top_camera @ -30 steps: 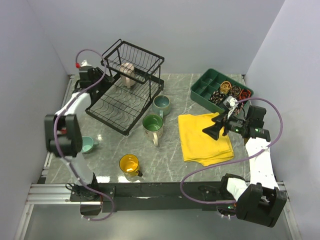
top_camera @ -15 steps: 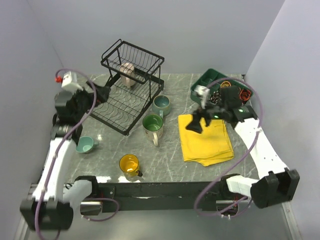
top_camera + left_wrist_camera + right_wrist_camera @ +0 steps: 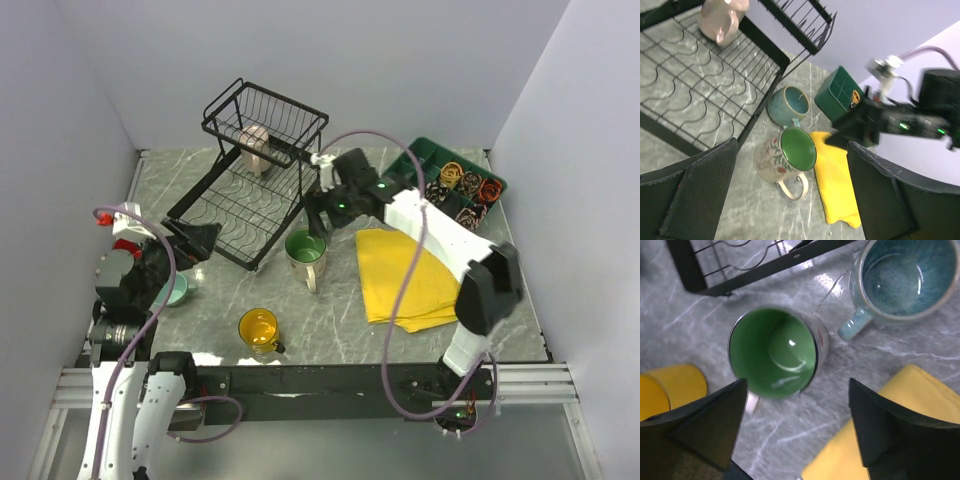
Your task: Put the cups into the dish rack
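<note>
From my station I can read no lettering on anything. The only marking I can make out is the red and green flower print on the side of the cream mug (image 3: 790,152).

That mug stands upright on the table (image 3: 340,320) just in front of the dish rack (image 3: 232,210). Its green inside faces up and its handle points toward the near edge. My right gripper (image 3: 797,385) hangs above it with the fingers spread wide. One finger sits on each side of the rim in the wrist view, and neither touches it.

The teal mug (image 3: 902,282) stands just beside the cream mug, near the rack's corner. It is upright, and its handle is turned toward the cream mug. The yellow mug (image 3: 259,328) stands upright nearer the arms, with its handle toward the near right.

A second teal mug (image 3: 175,290) sits at the left, partly hidden behind my left arm.

Only the lilac-beige mug (image 3: 722,17) is in the rack. It rests on the lower shelf under the upper basket, with its handle toward the front. I cannot tell whether it sits mouth down.

My left gripper (image 3: 791,150) is also spread wide and holds nothing. It sits off the rack's near left corner, looking across the mugs.

A yellow cloth (image 3: 410,275) lies to the right of the mugs. A green tray (image 3: 440,180) is behind the cloth.
</note>
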You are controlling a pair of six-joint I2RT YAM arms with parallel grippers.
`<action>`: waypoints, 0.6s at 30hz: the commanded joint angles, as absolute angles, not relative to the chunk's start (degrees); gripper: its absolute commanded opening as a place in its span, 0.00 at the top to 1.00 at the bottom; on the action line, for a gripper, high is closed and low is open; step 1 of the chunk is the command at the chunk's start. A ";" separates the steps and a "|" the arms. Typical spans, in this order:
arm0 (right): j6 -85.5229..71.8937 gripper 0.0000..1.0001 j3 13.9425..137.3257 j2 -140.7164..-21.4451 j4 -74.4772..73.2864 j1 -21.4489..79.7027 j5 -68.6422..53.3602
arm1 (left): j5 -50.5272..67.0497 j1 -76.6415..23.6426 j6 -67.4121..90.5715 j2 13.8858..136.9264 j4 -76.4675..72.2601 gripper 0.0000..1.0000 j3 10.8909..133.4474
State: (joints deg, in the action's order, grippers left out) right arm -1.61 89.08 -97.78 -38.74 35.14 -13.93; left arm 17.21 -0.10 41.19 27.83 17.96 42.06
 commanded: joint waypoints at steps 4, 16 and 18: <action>-7.12 0.23 97.55 -106.87 -40.87 37.09 -5.80 | 19.07 -0.18 44.56 24.26 20.74 0.04 39.03; -6.15 0.43 97.03 -114.78 -41.04 40.69 -5.45 | 23.55 -0.18 49.04 23.03 17.67 0.04 36.13; -5.63 0.47 97.03 -115.57 -40.96 40.78 -5.28 | 23.99 -0.18 49.66 22.94 17.67 0.04 36.12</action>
